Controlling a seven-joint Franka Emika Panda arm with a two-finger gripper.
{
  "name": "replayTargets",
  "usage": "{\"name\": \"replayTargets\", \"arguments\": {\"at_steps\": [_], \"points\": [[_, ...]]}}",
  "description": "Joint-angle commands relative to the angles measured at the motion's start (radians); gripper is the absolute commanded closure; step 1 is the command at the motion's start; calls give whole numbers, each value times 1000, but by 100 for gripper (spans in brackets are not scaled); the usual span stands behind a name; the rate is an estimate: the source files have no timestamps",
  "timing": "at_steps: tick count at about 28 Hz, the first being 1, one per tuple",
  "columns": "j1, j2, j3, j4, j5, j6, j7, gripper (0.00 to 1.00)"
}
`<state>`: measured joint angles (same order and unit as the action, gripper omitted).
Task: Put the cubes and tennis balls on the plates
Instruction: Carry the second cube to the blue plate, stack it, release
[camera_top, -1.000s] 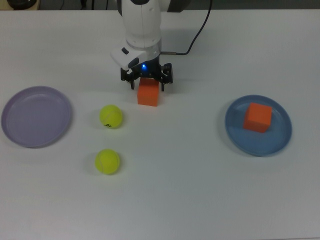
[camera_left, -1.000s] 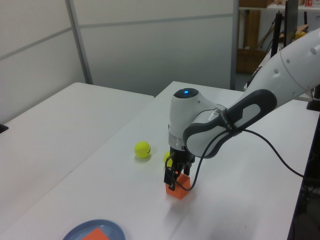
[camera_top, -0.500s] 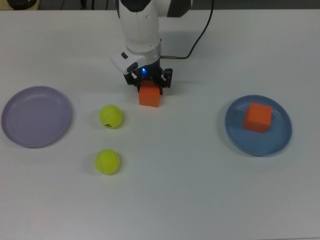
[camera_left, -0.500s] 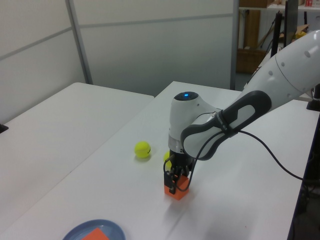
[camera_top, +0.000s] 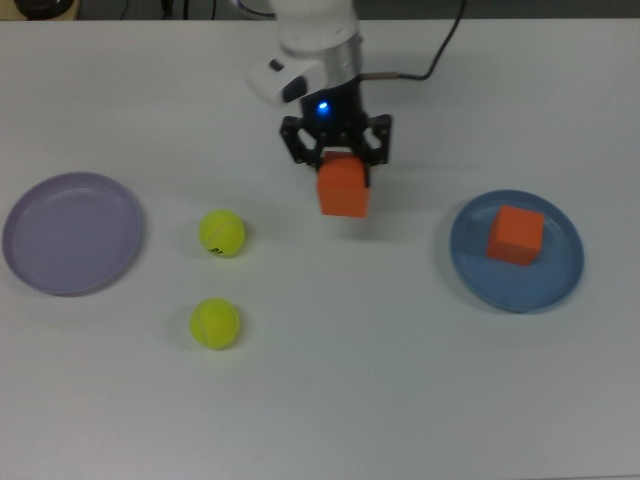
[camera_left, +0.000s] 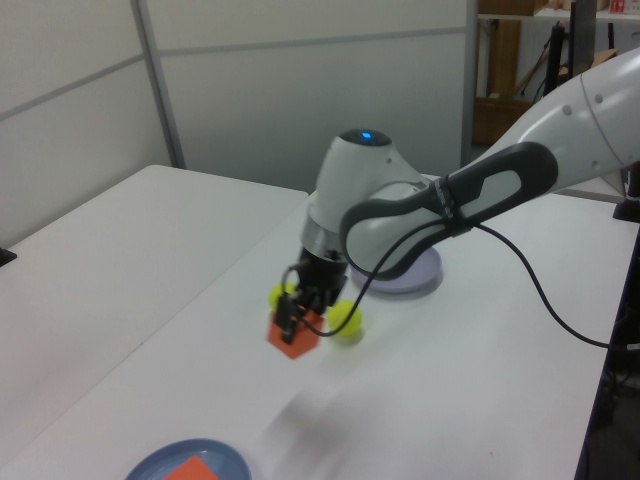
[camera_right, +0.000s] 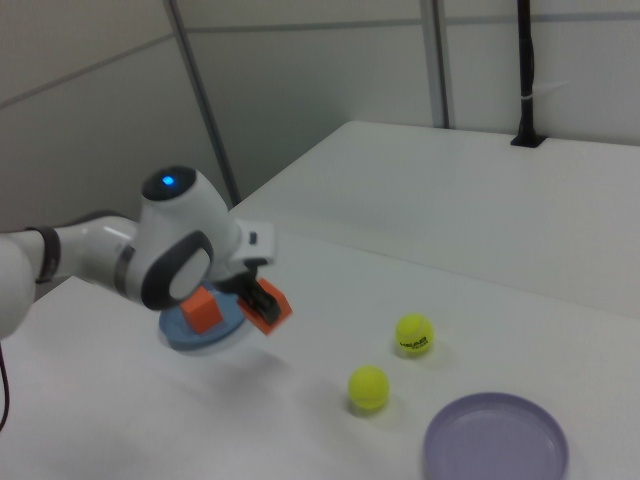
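Note:
My gripper (camera_top: 340, 165) is shut on an orange cube (camera_top: 343, 189) and holds it in the air above the table, between the balls and the blue plate (camera_top: 565, 270). The same cube (camera_left: 293, 336) hangs tilted in the left view and shows as cube (camera_right: 269, 309) in the right view. A second orange cube (camera_top: 516, 235) lies on the blue plate. Two tennis balls (camera_top: 222, 232) (camera_top: 214, 323) rest on the table toward the top view's left. The lavender plate (camera_top: 72, 233) at the top view's far left has nothing on it.
A black cable (camera_top: 415, 72) runs from the arm across the far side of the white table (camera_top: 400, 380). In the left view a wall panel and shelving stand behind the table.
The gripper has lifted the cube off the table and carried it to the top view's right, toward the blue plate. Balls, plates and the other cube have not moved.

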<state>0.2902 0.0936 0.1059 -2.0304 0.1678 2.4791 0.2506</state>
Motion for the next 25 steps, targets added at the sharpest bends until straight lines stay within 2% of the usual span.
{"name": "replayTargets", "arguments": {"at_steps": [1,2,7,11,13,15,19,25], "points": [[24,44,41,117,18,-9,110,100],[26,67,67,157,13,-9,152,100],[38,124,130,229,-7,-8,234,100],[84,184,130,283,-54,-5,346,100],[98,210,130,306,-91,-3,386,100],[125,248,130,331,-149,-2,443,100],[148,294,132,360,-223,1,509,100],[179,318,140,371,-241,1,527,100]]}}
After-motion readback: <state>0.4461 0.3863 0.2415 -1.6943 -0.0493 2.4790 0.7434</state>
